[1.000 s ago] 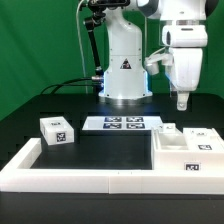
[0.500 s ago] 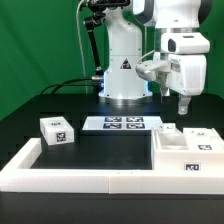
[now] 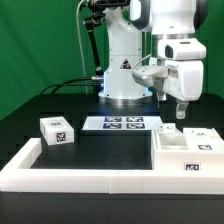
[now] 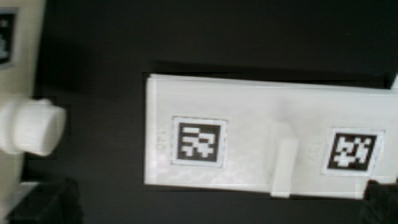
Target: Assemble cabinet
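Observation:
The white cabinet body (image 3: 183, 157) stands at the front on the exterior view's right, with a tag on its front face. More white tagged parts (image 3: 201, 137) lie just behind it. A small white tagged block (image 3: 57, 129) sits alone on the exterior view's left. My gripper (image 3: 178, 112) hangs in the air above the parts behind the body, touching nothing. In the wrist view a white boxy part with two tags (image 4: 267, 135) lies below my gripper (image 4: 217, 205). The dark fingertips (image 4: 50, 200) stand wide apart at the picture's corners with nothing between them.
The marker board (image 3: 122, 123) lies mid-table in front of the robot's white base (image 3: 124, 70). Long white border rails (image 3: 80, 170) run along the front and left. A rounded white part (image 4: 27, 125) shows beside the tagged part in the wrist view.
The gripper has come down and shifted a little toward the exterior view's left, and the wrist has turned. The parts on the table have not moved.

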Tool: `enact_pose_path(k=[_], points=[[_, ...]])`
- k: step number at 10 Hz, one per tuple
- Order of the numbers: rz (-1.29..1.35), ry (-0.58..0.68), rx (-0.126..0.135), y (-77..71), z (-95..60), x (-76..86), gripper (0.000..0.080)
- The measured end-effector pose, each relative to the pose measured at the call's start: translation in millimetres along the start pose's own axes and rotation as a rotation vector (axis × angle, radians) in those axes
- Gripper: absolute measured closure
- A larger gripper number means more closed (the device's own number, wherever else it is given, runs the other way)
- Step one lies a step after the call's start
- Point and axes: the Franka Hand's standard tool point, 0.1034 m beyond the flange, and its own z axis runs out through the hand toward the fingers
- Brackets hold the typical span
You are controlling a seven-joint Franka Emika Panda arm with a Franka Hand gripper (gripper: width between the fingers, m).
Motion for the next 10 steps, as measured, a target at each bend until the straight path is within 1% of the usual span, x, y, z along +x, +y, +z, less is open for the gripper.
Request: enact_pose_path(k=[2, 3, 5, 10], points=[[0.003, 0.008, 0.018, -5.9, 8.8, 0.3, 0.0003], [0.006, 0.014, 0.021, -8.3, 13.6, 0.8, 0.0003], [0.020, 0.024, 0.039, -14.7, 23.3, 2.5, 0.0003], [0.045, 0.038, 0.064, -23.7, 36.8, 8.3, 0.0003]])
